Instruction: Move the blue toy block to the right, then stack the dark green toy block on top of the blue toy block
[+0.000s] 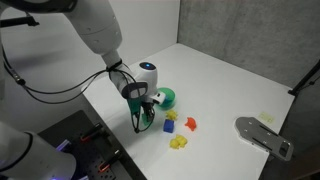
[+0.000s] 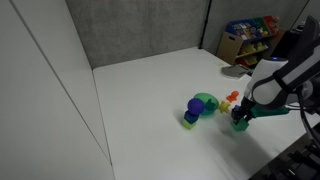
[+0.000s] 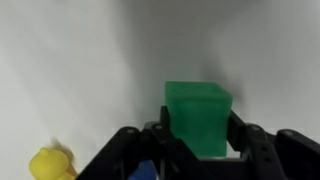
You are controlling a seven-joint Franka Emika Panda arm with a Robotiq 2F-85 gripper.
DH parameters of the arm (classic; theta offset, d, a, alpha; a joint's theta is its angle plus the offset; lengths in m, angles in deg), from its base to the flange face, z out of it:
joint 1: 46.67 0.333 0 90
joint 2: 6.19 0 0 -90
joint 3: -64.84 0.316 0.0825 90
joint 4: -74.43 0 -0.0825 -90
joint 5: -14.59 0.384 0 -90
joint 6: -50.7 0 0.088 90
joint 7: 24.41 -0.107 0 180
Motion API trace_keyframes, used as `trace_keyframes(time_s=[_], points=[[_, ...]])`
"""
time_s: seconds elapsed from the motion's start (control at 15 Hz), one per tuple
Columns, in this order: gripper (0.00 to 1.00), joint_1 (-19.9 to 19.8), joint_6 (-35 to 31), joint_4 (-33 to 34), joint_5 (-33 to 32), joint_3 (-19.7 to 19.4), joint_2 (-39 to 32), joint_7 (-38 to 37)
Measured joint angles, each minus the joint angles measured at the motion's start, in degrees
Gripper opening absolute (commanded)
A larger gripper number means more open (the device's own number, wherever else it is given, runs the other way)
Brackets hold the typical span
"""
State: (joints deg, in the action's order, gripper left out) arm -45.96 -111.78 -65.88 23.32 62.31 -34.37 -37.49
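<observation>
In the wrist view the dark green toy block (image 3: 198,118), a plain green cube, sits between the two black fingers of my gripper (image 3: 198,135), which press on its sides. In both exterior views the gripper (image 1: 146,120) (image 2: 240,121) hangs low over the white table with the green block (image 2: 240,125) in it, beside the teal-green bowl (image 1: 168,98). The blue toy block (image 1: 170,126) (image 2: 190,120) rests on the table close by. A sliver of blue (image 3: 146,172) shows at the wrist view's lower edge.
Small yellow (image 1: 178,143), red-orange (image 1: 190,124) and other toy pieces lie next to the bowl. A yellow piece (image 3: 50,164) shows in the wrist view. A grey flat object (image 1: 263,136) lies near the table's edge. A shelf with coloured bins (image 2: 248,38) stands behind the table.
</observation>
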Motion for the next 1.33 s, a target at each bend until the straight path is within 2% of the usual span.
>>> trace_keyframes(time_s=[0.27,0.53,0.87,1.33], points=[[0.28,0.08,4.60,1.53,-0.53,-2.20,4.09,-0.13],[0.28,-0.23,8.86,4.99,-3.95,-4.05,4.95,0.69],[0.28,-1.79,13.92,9.62,-8.97,-4.00,4.83,9.40],[0.28,-3.31,15.55,14.21,-20.47,-4.22,3.51,22.04]])
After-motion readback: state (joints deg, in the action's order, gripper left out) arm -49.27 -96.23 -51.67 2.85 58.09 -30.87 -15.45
